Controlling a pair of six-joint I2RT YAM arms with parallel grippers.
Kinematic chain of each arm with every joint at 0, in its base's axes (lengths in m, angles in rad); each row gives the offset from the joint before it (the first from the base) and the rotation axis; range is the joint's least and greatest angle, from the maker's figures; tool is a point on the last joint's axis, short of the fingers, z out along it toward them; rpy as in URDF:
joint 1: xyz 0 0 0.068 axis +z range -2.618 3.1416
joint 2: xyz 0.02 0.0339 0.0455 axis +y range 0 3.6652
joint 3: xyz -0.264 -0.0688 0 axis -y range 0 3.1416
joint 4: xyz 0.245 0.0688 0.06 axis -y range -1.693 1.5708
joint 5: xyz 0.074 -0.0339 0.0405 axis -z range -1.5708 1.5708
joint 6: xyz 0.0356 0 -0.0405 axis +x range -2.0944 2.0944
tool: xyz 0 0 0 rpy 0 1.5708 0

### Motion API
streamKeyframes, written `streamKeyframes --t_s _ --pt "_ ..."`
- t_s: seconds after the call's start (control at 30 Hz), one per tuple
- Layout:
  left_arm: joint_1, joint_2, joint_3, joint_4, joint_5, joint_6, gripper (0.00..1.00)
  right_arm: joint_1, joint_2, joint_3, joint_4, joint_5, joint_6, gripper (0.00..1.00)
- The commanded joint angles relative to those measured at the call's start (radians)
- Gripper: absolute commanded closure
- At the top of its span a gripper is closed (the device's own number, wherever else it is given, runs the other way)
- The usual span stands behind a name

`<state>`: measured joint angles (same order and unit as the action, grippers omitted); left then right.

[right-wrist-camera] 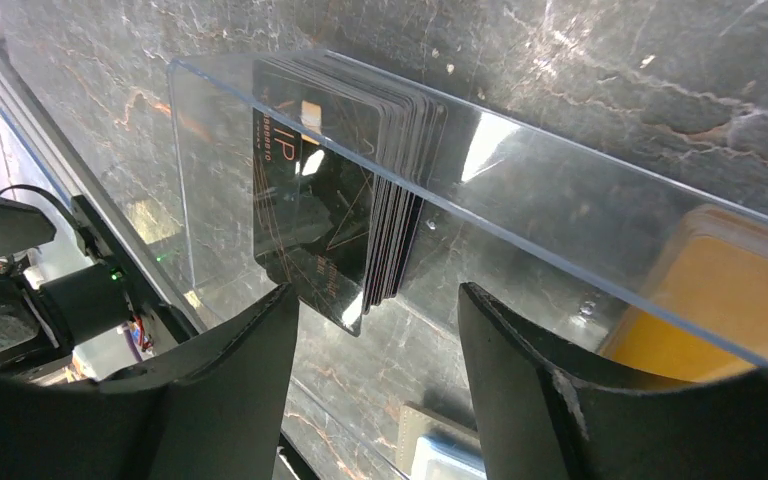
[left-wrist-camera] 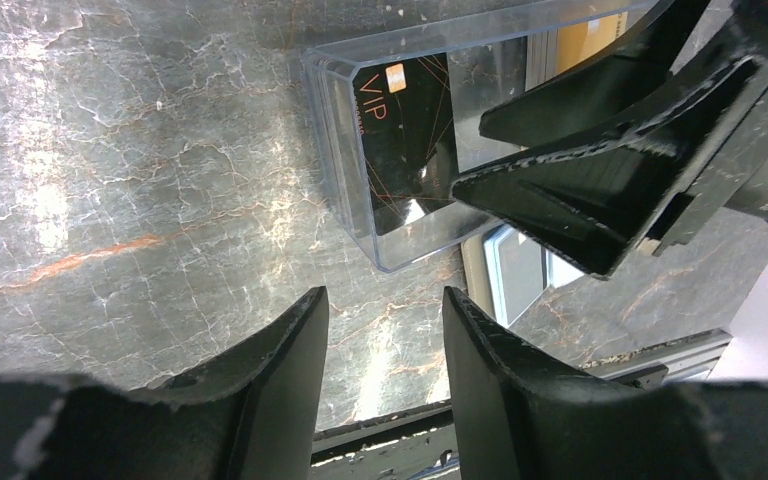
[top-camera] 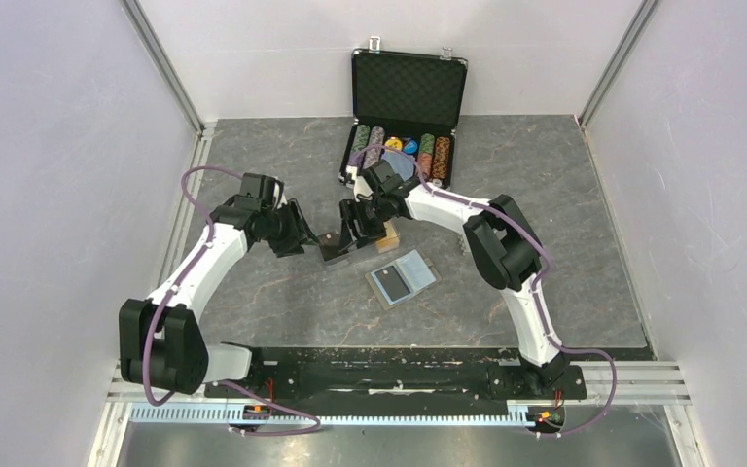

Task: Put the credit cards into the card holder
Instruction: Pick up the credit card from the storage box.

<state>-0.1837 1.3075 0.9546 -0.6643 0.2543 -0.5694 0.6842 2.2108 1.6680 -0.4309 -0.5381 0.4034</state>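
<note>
The left gripper (left-wrist-camera: pixel 383 300) hovered low over the grey marbled tabletop (top-camera: pixel 545 195) with its two black fingers parted. Only bare stone showed in the gap, and they gripped nothing. Its tips pointed toward a clear, oblong plastic box (left-wrist-camera: pixel 332 120) just ahead of them, without touching it.

That box sat on the table between the two grippers. In its left end stood a stack of glossy black credit cards (right-wrist-camera: pixel 320 210), on edge and leaning, the front one printed with "VIP" and thin orange lines.

The right gripper (right-wrist-camera: pixel 375 295) reached in from the other side, its fingers also spread apart. In its wrist view, the lower corner of the black stack showed in the gap between the fingertips, behind the clear wall. Neither finger pressed on the box or the cards. In the left wrist view, this gripper covered the box's right part.

Farther right in the same box lay the bright orange credit cards (right-wrist-camera: pixel 735 290), blurred behind the plastic.

Near the box, on its right and toward the arm bases, the small khaki-grey card holder (top-camera: pixel 418 269) lay unfolded flat on the table. One half showed light blue lining and the other a dark panel.

At the back stood an open black foam-lined poker chip case (top-camera: pixel 407 92), with coloured chips in rows.
</note>
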Motion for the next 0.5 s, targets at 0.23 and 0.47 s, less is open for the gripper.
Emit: streamKeyframes --t_s 0.23,0.47 --pt "0.001 0.013 0.020 -0.009 0.010 0.053 0.48 0.038 0.064 0.050 0.031 -0.005 -0.003 0.48" --pt "0.001 0.013 0.007 -0.006 0.019 0.053 0.49 0.041 0.061 0.063 0.021 0.007 0.001 0.98"
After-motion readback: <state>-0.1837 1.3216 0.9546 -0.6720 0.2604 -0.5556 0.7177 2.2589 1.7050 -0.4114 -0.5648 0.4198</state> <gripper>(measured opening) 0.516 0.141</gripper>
